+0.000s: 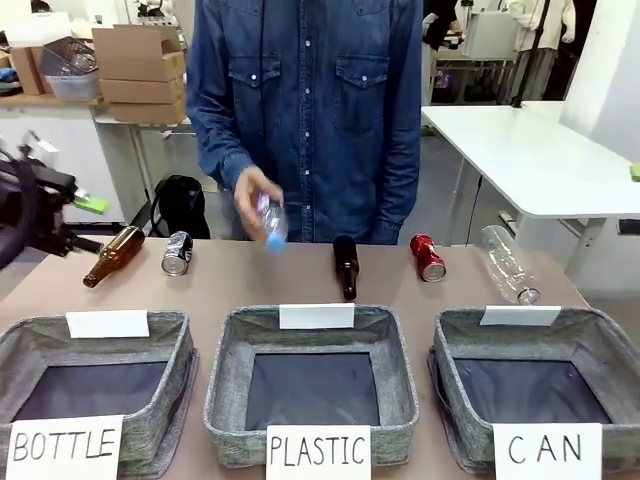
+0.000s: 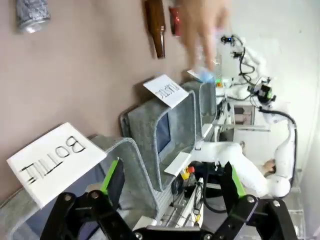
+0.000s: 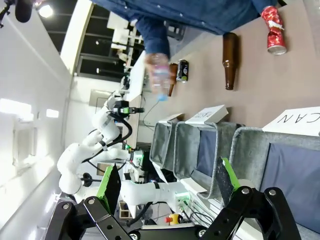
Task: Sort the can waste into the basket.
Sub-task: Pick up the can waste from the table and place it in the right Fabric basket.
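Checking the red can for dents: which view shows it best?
The right wrist view: the red can lies whole and largest there. The front view shows it whole but smaller; the left wrist view shows a sliver beside a brown bottle.

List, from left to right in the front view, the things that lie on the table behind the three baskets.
brown glass bottle → black can → dark glass bottle → red can → clear plastic bottle
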